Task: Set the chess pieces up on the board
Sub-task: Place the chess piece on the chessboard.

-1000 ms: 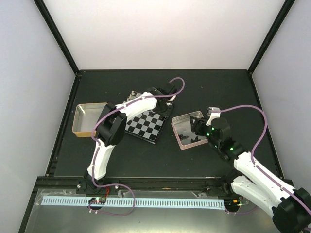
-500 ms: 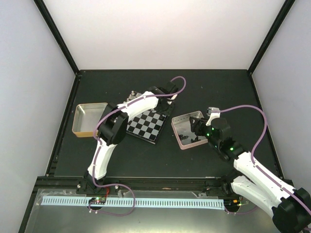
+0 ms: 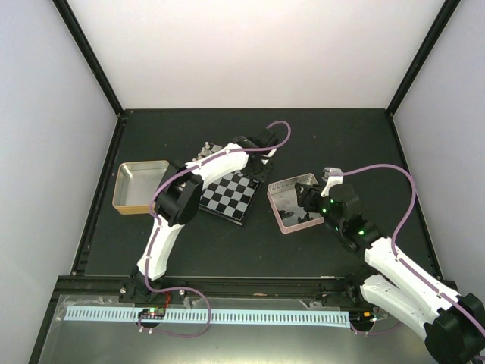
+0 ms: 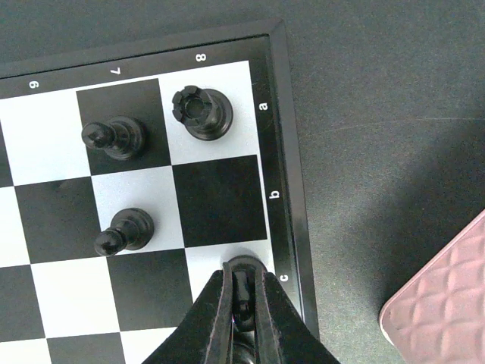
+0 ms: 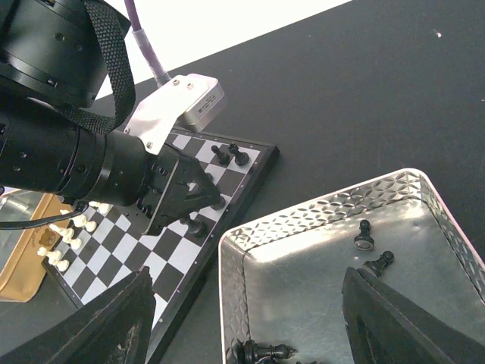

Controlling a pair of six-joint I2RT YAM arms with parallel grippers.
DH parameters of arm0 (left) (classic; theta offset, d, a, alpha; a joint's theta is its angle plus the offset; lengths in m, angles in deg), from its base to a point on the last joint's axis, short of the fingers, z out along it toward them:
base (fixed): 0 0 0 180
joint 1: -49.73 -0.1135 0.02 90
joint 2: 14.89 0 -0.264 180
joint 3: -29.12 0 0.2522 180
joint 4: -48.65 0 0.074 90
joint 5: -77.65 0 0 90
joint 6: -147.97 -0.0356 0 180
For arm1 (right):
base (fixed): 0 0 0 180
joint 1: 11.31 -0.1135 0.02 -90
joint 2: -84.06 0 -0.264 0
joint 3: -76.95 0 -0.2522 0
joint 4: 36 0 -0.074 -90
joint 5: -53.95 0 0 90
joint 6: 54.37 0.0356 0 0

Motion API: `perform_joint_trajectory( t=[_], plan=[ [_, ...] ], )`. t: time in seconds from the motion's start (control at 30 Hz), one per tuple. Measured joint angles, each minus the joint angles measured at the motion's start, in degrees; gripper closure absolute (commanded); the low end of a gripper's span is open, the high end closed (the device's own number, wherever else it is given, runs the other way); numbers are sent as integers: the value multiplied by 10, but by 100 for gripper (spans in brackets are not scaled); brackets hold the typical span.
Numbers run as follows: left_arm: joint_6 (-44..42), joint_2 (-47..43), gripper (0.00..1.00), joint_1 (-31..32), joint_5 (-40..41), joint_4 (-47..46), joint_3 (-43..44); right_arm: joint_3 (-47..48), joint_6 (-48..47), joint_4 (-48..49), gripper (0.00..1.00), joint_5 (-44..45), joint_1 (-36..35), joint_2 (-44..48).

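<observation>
The board (image 3: 227, 199) lies at mid table. My left gripper (image 4: 244, 307) is shut on a black chess piece (image 4: 244, 267) whose base rests on the white edge square by letter c. A black rook (image 4: 201, 112) and two black pawns (image 4: 114, 136) (image 4: 125, 231) stand nearby. From above, the left gripper (image 3: 260, 161) is at the board's far right corner. My right gripper (image 5: 250, 326) is open and empty above the pinkish-rimmed tin (image 5: 318, 208), which holds loose black pieces (image 5: 364, 236). White pieces (image 5: 64, 227) stand at the board's other end.
The gold-rimmed tin (image 3: 121, 189) sits left of the board. The pinkish-rimmed tin (image 3: 282, 220) lies just right of the board, close to its edge. Black frame rails run along the table's sides. The left arm spans the board's far side.
The left gripper has shifted slightly at the board's far right corner, still holding its piece. The right arm has not moved.
</observation>
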Motion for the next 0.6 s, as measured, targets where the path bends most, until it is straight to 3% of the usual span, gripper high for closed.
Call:
perform_joint_trajectory(
  t=[0.3,0.6],
  plan=[
    [0,0,93,-3,10,3,0,0,0,0,32,-3,0,-2],
    [2,0,81,-3,7,9,0,0,0,0,32,-4,0,-2]
  ],
)
